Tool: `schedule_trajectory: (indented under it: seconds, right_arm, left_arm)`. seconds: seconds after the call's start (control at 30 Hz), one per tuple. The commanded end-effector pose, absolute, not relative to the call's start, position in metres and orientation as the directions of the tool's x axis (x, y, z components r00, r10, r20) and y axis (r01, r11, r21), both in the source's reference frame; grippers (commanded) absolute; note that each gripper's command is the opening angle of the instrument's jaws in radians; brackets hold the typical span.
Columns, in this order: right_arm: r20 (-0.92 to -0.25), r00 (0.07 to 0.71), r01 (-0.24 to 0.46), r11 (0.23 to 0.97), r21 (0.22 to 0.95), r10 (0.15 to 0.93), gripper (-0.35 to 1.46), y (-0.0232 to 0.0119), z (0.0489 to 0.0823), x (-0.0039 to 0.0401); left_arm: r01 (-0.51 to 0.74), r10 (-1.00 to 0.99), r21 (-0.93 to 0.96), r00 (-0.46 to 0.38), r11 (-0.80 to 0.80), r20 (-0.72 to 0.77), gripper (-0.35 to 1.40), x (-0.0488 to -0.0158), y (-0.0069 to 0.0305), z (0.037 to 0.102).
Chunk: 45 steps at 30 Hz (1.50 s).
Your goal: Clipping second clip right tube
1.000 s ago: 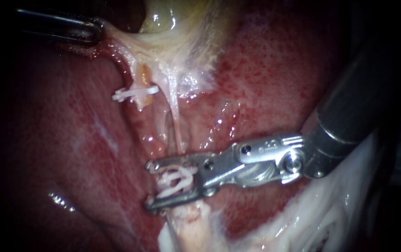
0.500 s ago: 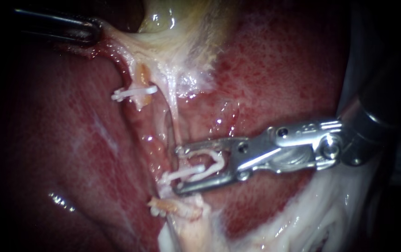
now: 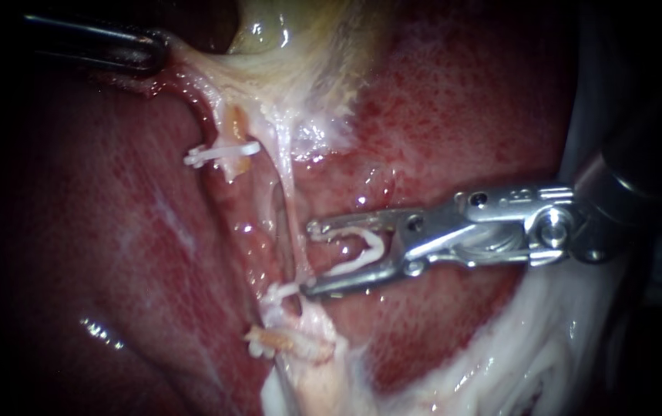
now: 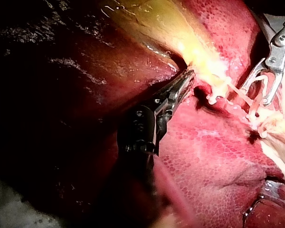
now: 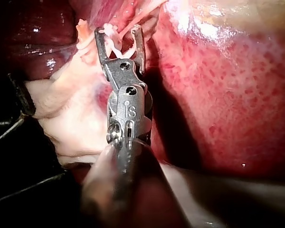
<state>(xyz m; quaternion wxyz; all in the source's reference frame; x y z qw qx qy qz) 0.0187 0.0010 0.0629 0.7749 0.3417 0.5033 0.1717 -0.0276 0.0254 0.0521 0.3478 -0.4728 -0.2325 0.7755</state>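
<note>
My right instrument (image 3: 311,260) comes in from the right. Its jaws stand apart and hold an open white clip (image 3: 365,250) between them. The right tube (image 3: 290,192), a thin pale strand, runs down just ahead of the jaw tips. A white bit (image 3: 273,293) sits low on that tube by the lower jaw tip. The left tube (image 3: 206,115) carries a white clip (image 3: 223,154). At the upper left, my left instrument (image 3: 162,48) is shut on gallbladder tissue (image 3: 284,31). The right wrist view shows the clip (image 5: 115,42) between the jaws (image 5: 118,31).
Red liver (image 3: 462,115) lies around both tubes. White fatty tissue (image 3: 546,362) fills the lower right, under the right shaft. An orange-white lump (image 3: 280,343) sits at the tubes' lower end.
My right instrument has drawn back to the right and upward, carrying the clip from the tube's lower end to a higher level. The left instrument has held still.
</note>
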Motion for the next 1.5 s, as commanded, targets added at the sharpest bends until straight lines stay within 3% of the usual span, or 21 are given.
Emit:
schedule_trajectory:
  seconds: [0.03, 0.4, 0.87, 1.1, 1.33, 1.5]
  right_arm:
    - [-0.662, 0.441, 0.082, 0.707, 0.703, 0.607, 0.43, 0.0008, 0.0631, 0.0191]
    - [-0.658, 0.442, 0.108, 0.692, 0.714, 0.610, 0.43, -0.0002, 0.0634, 0.0213]
    - [-0.626, 0.348, 0.204, 0.595, 0.777, 0.698, 0.39, -0.0002, 0.0596, 0.0216]
    - [-0.605, 0.351, 0.196, 0.576, 0.793, 0.714, 0.21, -0.0002, 0.0598, 0.0215]
    - [-0.596, 0.353, 0.200, 0.564, 0.801, 0.721, -0.32, -0.0001, 0.0598, 0.0211]
    - [-0.577, 0.360, 0.198, 0.545, 0.815, 0.733, -0.35, -0.0002, 0.0598, 0.0211]
  left_arm:
    - [-0.320, 0.759, -0.689, -0.311, -0.650, -0.572, -0.35, -0.0276, 0.0254, 0.0521]
    - [-0.320, 0.759, -0.689, -0.311, -0.650, -0.571, -0.35, -0.0277, 0.0254, 0.0521]
    - [-0.320, 0.759, -0.689, -0.311, -0.650, -0.571, -0.35, -0.0276, 0.0254, 0.0521]
    - [-0.320, 0.759, -0.689, -0.311, -0.650, -0.572, -0.35, -0.0276, 0.0254, 0.0521]
    - [-0.320, 0.759, -0.689, -0.311, -0.650, -0.572, -0.35, -0.0276, 0.0254, 0.0521]
    - [-0.320, 0.759, -0.689, -0.311, -0.650, -0.572, -0.35, -0.0276, 0.0254, 0.0521]
